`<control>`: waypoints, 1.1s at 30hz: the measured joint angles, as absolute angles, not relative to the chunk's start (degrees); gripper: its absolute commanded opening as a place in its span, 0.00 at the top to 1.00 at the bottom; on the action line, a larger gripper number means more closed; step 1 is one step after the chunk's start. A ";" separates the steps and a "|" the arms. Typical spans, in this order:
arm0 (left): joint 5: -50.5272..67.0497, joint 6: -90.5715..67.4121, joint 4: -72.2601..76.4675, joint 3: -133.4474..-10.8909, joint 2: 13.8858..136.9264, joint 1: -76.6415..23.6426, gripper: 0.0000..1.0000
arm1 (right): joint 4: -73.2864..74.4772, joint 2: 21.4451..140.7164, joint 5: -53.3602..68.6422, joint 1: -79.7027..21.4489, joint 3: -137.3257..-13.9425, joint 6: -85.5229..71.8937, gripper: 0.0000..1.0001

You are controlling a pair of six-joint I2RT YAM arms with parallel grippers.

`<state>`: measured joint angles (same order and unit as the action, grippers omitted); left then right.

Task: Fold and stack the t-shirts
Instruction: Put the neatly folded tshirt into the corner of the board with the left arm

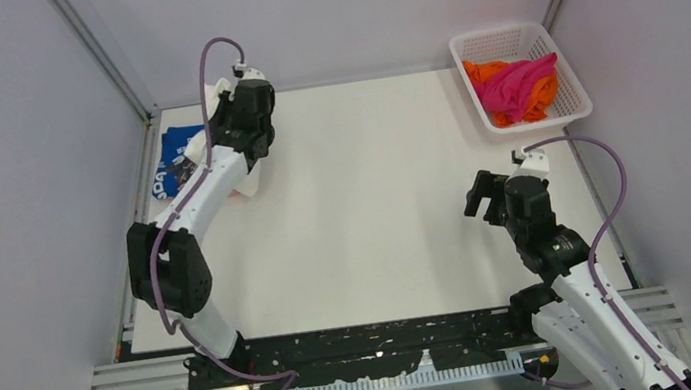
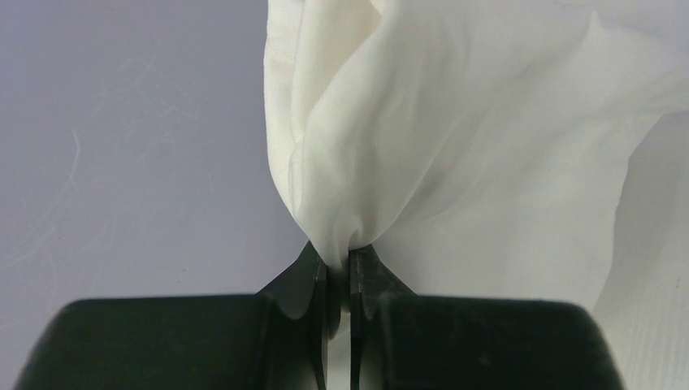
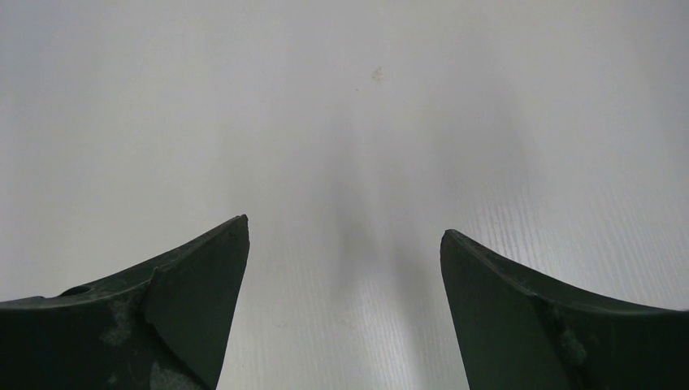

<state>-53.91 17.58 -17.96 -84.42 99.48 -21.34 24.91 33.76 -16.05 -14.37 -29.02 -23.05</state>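
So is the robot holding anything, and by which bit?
The left gripper pinches a bunched fold of the white t-shirt; which part cannot be told. The right gripper is open, holding nothing.

The white t-shirt (image 2: 455,146) looks plain, the blue t-shirt (image 1: 176,145) carries white lettering, and the magenta t-shirt (image 1: 513,82) and orange t-shirt (image 1: 478,70) contrast with the white mesh basket (image 1: 502,31).

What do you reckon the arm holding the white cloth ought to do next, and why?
Probably lower the left gripper and open it, so the white shirt settles on the blue shirt. It is shut on bunched white cloth at the far left corner, where the blue one lies; the right gripper hangs open over bare table.
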 measured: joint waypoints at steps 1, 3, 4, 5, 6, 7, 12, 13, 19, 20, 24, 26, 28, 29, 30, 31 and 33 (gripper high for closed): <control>-53.67 17.61 -18.15 -84.97 98.74 -21.28 1.00 | 25.04 33.78 -16.21 -14.37 -29.02 -23.05 0.05; -53.01 17.39 -19.25 -86.39 97.36 -21.26 1.00 | 25.21 33.78 -16.49 -14.37 -29.02 -23.05 0.05; -52.69 17.15 -19.90 -87.26 96.77 -21.26 1.00 | 25.30 33.78 -16.67 -14.37 -29.02 -23.05 0.05; -52.42 16.93 -20.38 -87.94 96.25 -21.26 1.00 | 25.39 33.78 -16.73 -14.37 -29.02 -23.05 0.04; -52.14 16.75 -20.86 -88.60 95.70 -21.26 1.00 | 25.41 33.78 -16.82 -14.37 -29.02 -23.05 0.05; -51.75 16.58 -21.43 -89.10 95.11 -21.26 1.00 | 25.41 33.78 -16.91 -14.37 -29.02 -23.05 0.05; -50.39 15.16 -23.62 -90.02 93.03 -21.15 1.00 | 25.43 33.78 -17.23 -14.37 -29.02 -23.07 0.05; -50.06 14.87 -23.83 -90.15 93.03 -20.95 1.00 | 25.43 33.80 -17.32 -14.37 -29.02 -23.07 0.05; -46.74 12.03 -26.17 -90.39 94.02 -17.82 1.00 | 25.65 34.52 -17.91 -14.39 -29.02 -23.09 0.04; -46.09 11.40 -26.74 -90.83 94.80 -16.82 1.00 | 25.74 34.63 -18.00 -14.37 -29.02 -23.09 0.05; -43.90 9.28 -27.99 -93.62 100.38 -12.51 1.00 | 25.80 34.65 -18.79 -14.37 -29.02 -23.22 0.05; -43.03 8.71 -28.25 -95.33 104.12 -10.48 1.00 | 25.80 34.89 -19.16 -14.37 -29.02 -23.29 0.05; -42.13 7.86 -28.93 -97.06 107.70 -8.73 1.00 | 25.82 35.09 -19.53 -14.37 -29.02 -23.29 0.05; -41.69 7.44 -29.58 -98.35 110.00 -7.66 1.00 | 25.82 35.29 -19.70 -14.37 -29.02 -23.31 0.05; -41.39 7.05 -30.24 -99.39 111.61 -6.85 1.00 | 25.82 35.35 -19.84 -14.39 -29.02 -23.31 0.04; -41.01 6.35 -31.29 -100.95 113.58 -5.87 1.00 | 25.85 35.55 -20.05 -14.37 -29.02 -23.31 0.05; -40.34 4.99 -33.30 -104.03 116.75 -4.14 1.00 | 25.87 35.79 -20.47 -14.37 -29.02 -23.33 0.05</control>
